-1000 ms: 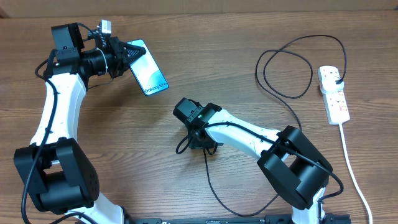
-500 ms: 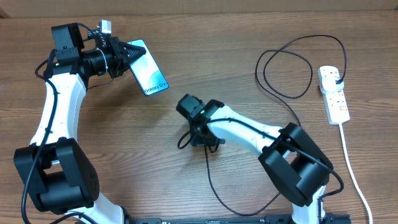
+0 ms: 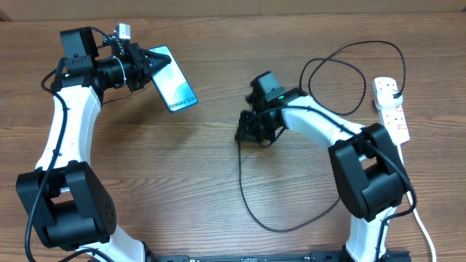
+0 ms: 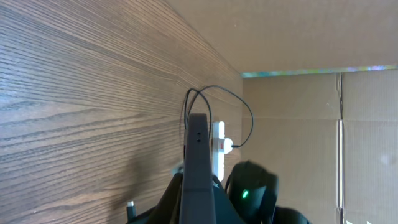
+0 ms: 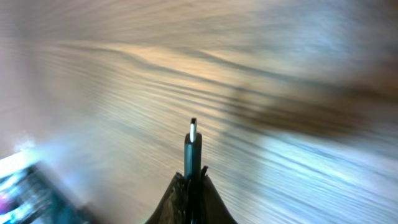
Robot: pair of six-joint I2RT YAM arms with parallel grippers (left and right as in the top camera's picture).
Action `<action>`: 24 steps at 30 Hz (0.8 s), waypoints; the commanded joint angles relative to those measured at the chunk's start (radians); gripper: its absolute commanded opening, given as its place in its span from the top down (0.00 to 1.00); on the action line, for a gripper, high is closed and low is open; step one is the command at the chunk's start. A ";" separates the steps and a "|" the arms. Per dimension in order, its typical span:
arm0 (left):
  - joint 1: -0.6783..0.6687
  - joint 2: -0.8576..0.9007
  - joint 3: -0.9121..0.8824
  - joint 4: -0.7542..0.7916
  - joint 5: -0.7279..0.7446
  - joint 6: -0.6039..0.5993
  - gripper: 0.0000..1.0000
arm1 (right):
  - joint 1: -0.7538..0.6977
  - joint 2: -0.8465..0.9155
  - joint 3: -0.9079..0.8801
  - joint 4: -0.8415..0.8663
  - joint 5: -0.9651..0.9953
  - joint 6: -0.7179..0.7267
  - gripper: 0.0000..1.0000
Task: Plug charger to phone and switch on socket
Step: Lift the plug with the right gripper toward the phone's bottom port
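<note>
Left claw (image 3: 151, 64) is clenched on one end of the slim smartphone with the blue-teal lit screen (image 3: 175, 87), held at the far left of the wooden table (image 3: 182, 189), screen up and angled. In the left wrist view the phone shows edge-on as a dark bar (image 4: 198, 168) pinched between the fingers.

Right claw (image 3: 250, 131) is mid-table, right of the phone and well apart from it. It is clamped on the connector end of the thin black charger cable (image 3: 242, 182). The right wrist view is blurred, with the connector tip (image 5: 193, 146) poking out past the fingers. The cable runs from the claw toward the near edge, curves right, then loops up to the small white power strip with pinkish-red switches (image 3: 392, 116) at the far right, plug seated in it. The strip also shows in the left wrist view (image 4: 218, 146).
</note>
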 commanded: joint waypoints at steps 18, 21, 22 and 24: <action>0.005 -0.030 0.003 0.347 0.211 -0.300 0.96 | -0.043 0.006 0.016 0.495 -0.871 -0.071 0.96; 0.005 -0.030 0.003 0.409 0.212 -0.357 0.96 | -0.043 0.006 0.016 0.534 -0.871 -0.032 0.96; 0.005 -0.030 0.003 0.430 0.212 -0.375 0.96 | -0.043 0.006 0.016 0.554 -0.870 -0.009 0.96; 0.005 -0.030 0.003 0.461 0.212 -0.402 0.96 | -0.043 0.006 0.016 0.603 -0.871 0.041 0.96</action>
